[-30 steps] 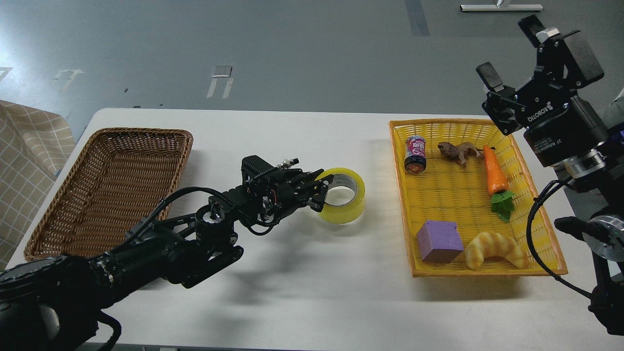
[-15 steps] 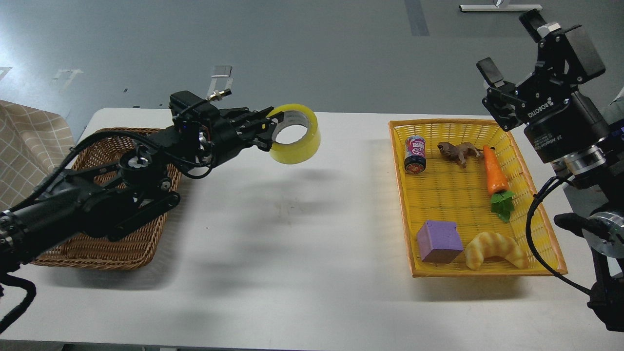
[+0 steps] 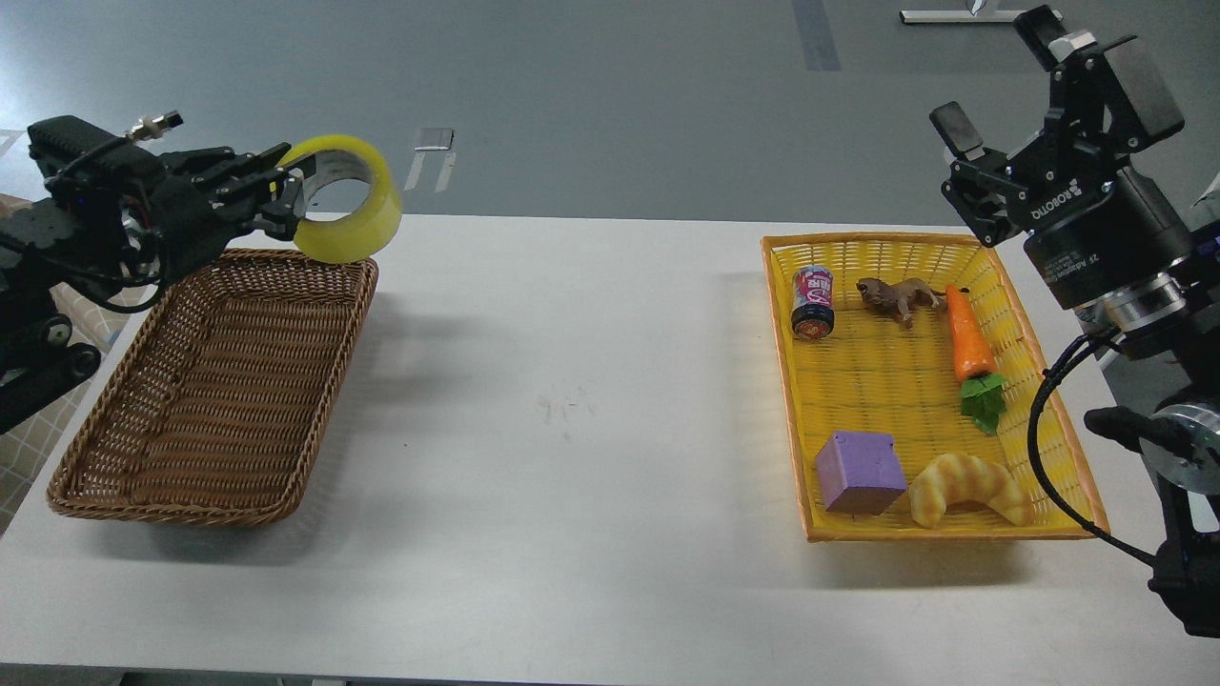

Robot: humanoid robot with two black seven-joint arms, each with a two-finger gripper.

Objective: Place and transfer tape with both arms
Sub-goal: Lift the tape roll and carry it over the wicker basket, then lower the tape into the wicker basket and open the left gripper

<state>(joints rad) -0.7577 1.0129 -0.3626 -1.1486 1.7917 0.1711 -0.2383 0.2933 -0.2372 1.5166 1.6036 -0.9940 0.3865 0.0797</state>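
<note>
The tape is a wide yellow translucent roll with a pale core. My left gripper is shut on the roll's wall at its left side and holds it in the air above the far right corner of the brown wicker basket. My right gripper is raised at the far right, above the far corner of the yellow tray. Its two fingers stand apart and hold nothing.
The yellow tray holds a small can, a brown toy animal, a toy carrot, a purple cube and a croissant. The brown basket has nothing in it. A white table lies between them.
My left arm has lifted the tape off the table's middle and carried it up and left to above the brown basket's far corner. The right arm has barely moved.
</note>
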